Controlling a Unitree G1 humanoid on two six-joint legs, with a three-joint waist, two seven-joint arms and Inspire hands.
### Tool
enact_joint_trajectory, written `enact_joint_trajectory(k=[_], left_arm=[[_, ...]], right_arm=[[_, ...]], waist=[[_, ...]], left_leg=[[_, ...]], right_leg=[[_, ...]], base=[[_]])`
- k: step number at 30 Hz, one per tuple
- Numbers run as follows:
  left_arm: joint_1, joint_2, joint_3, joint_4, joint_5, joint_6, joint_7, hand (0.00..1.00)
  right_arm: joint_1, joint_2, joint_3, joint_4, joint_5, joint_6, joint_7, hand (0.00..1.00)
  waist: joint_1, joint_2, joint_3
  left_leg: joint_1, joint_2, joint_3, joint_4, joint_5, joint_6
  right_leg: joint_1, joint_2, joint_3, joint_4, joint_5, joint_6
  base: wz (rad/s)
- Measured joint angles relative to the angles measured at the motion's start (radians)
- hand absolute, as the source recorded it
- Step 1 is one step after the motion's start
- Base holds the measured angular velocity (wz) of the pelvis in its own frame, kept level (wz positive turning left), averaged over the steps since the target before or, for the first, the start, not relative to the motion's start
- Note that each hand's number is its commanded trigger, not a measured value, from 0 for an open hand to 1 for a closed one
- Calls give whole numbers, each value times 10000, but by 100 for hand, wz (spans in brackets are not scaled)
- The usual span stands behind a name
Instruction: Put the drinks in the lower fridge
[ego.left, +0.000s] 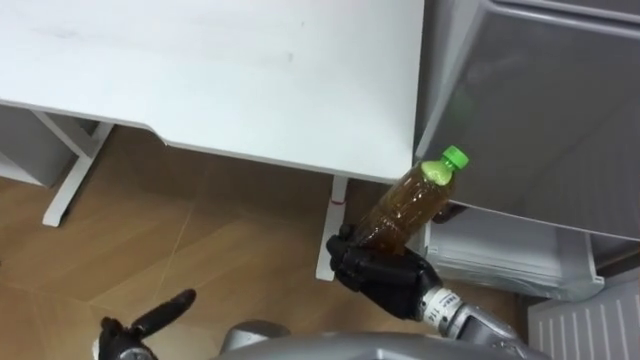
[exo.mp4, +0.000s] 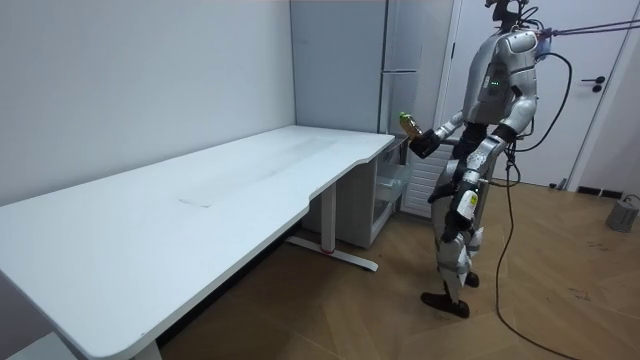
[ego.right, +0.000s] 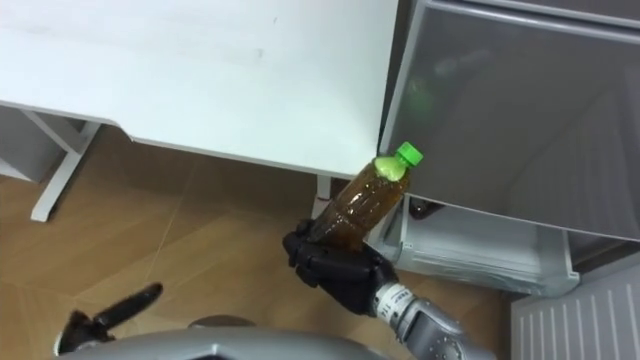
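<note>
**Entry: bottle in right hand, held in the air before the fridge**

We recorded the bottle (ego.left: 405, 205), filled with amber drink, tilted rather than upright. Its long axis ran from lower left to upper right in the eye views. The base sat low in the hand, and the green cap (ego.left: 455, 155) pointed up and away from the robot, toward the grey fridge (ego.left: 540, 100). The cap lay close to the corner of the white table (ego.left: 250, 80) and to the fridge's near edge; we could not tell whether it touched either one. The bottle hung over the wooden floor (ego.left: 200, 240), outside the fridge, up and to the left of the white drawer (ego.left: 500, 255) that showed in the open lower part.

The right hand (ego.left: 385, 275) was clenched round the lower half of the bottle, its dark fingers wrapped about the base, so the upper half and neck stood free of the grip.

The left hand (ego.left: 130, 335) showed low at the left edge of the eye views, over the floor. What we saw of it lay outstretched and relaxed, holding nothing.

In the room view the robot stood upright at the end of the table, facing the fridge, with the bottle raised at about chest height in front of it
</note>
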Motion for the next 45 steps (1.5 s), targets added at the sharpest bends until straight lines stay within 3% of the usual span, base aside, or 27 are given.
enact_joint_trajectory(k=[3, 7, 10, 16, 18, 24, 29, 38, 45], left_arm=[[105, 33, 3, 467, 98, 370, -336, 0], [285, 15, 9, 1106, 109, 582, -790, 0], [205, 38, -212, 1835, 700, 666, -1148, 0], [-129, 91, -686, 2893, 3301, 1322, -1953, 0], [-254, 63, -906, 2972, 4427, 1454, -2320, 0], [-803, 59, -1397, 3179, 6187, 1832, -3054, 0], [-920, 32, -1845, 3158, 6790, 1987, -3248, 0], [-868, 31, -1902, 3176, 7193, 2243, -3299, 0], [-841, 24, -1895, 3169, 7368, 2257, -3311, 0]], right_arm=[[0, -49, 63, 11, 376, 134, -32, 100], [-2, -23, -34, 11, 379, 247, -33, 100], [-35, -8, -54, 12, 393, 257, -33, 100], [-149, -65, -51, 11, 485, 349, -31, 100], [-289, -63, -62, 11, 484, 350, -31, 100], [-347, -174, -54, 185, 832, 350, -45, 100], [-358, -332, -87, 369, 1819, 421, -346, 100], [-396, -229, -267, 1162, 2620, 419, -1223, 100], [-479, -207, -1151, 1616, 2892, 407, -2529, 100]], waist=[[-35, -2, 3], [-47, -1, 2], [-88, 13, -8], [-358, 72, 2], [-610, 129, 4], [-907, 170, 2], [-1052, 150, -15], [-1410, 84, -74], [-1536, 93, -17]], left_leg=[[10, -1, 0, -76, 1, 0], [-43, 0, 31, -78, 0, 0], [-156, 2, 72, -33, 1, 1], [-232, 7, 50, 26, -5, 5], [-294, 7, 30, 67, -7, 8], [-317, 24, 66, 90, -8, 7], [-241, 45, 151, 59, -8, 7], [-171, 53, 230, 54, -5, 11], [-14, 55, 237, 66, -6, 11]], right_leg=[[-15, -1, 0, 1, 0, 1], [-18, -4, 12, -3, -5, 7], [-122, -3, 68, 14, -4, 8], [-163, 5, 32, 36, -1, 9], [-161, 2, -42, 36, 1, 9], [-180, 3, -55, 62, 4, 7], [-219, 6, 61, 161, 3, 9], [-239, 12, 193, 217, 6, 5], [-126, 13, 182, 210, 11, 1]], base=[[0], [0], [0], [1], [9], [1], [-7], [-4], [0]])
